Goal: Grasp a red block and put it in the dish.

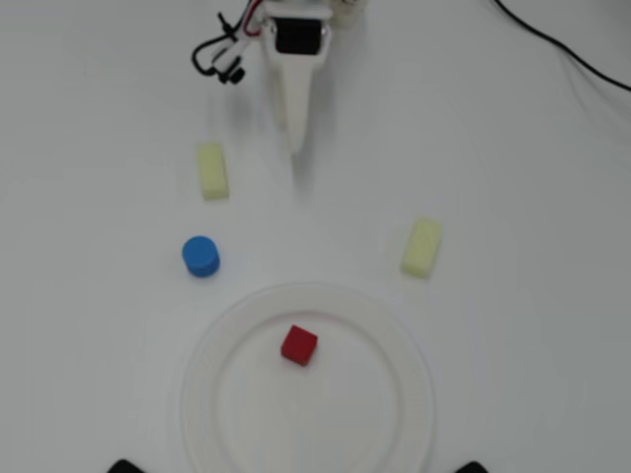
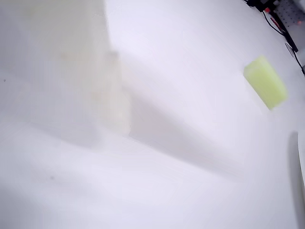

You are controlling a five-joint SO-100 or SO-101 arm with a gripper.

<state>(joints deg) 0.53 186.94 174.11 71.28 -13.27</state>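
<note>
In the overhead view the red block (image 1: 299,345) lies inside the dish (image 1: 212,340), a little above its middle, with nothing touching it. My gripper (image 1: 296,148) hangs at the top centre, well away from the dish. Its white fingers form one narrow tapered point aimed toward the dish, and it looks shut and empty. In the wrist view a blurred white finger (image 2: 95,71) fills the upper left. A sliver of the dish rim (image 2: 301,157) shows at the right edge. The red block is out of that view.
A pale yellow block (image 1: 211,170) lies left of the gripper tip and another (image 1: 422,246) right of centre; one shows in the wrist view (image 2: 266,81). A blue cylinder (image 1: 201,256) stands just above-left of the dish. Cables (image 1: 222,54) bunch beside the arm base.
</note>
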